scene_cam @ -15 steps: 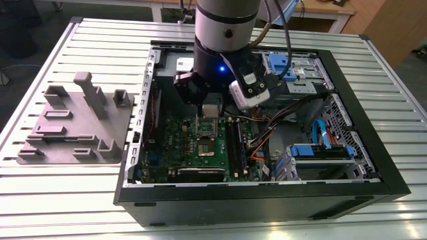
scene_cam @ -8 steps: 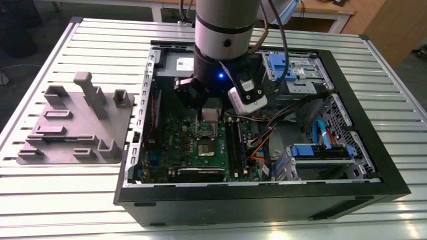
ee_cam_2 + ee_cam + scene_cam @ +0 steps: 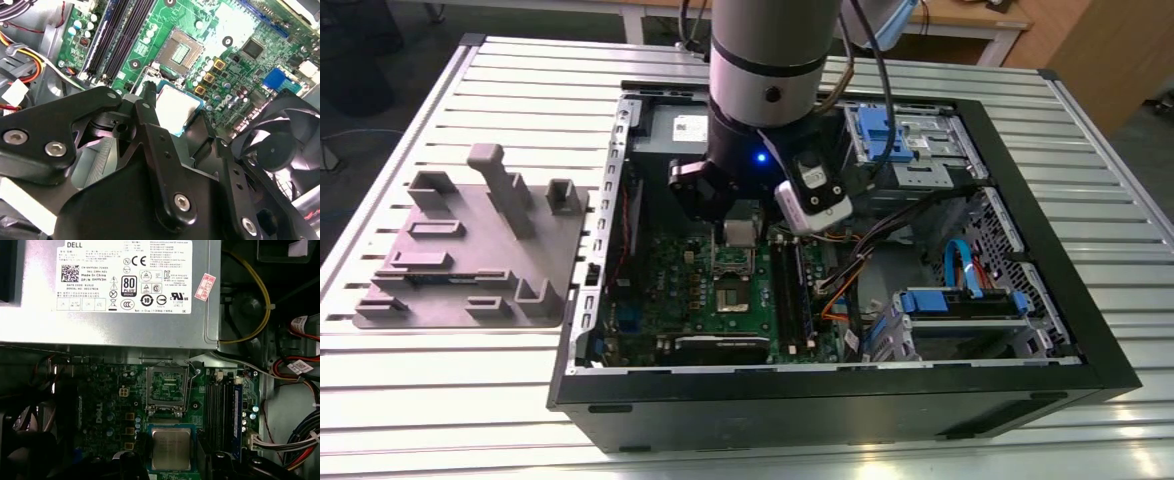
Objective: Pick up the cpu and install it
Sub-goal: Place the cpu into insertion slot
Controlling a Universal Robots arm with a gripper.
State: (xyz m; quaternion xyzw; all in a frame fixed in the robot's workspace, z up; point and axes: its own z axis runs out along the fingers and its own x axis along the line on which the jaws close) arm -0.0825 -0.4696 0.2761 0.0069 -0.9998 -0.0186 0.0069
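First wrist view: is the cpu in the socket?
No, the socket is open and empty; the cpu is apart from it.

The cpu (image 3: pixel 171 449) was a small flat square with a dull silver-grey metal top and a thin green rim. It was held level, metal face up, gripped at opposite edges by the gripper (image 3: pixel 176 117). It hung above the green motherboard (image 3: pixel 107 405), just beside the open socket (image 3: pixel 166 387).

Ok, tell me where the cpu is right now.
In both wrist views the cpu is gripped in the pincer inside the computer case, hovering over the green motherboard right beside its empty socket.
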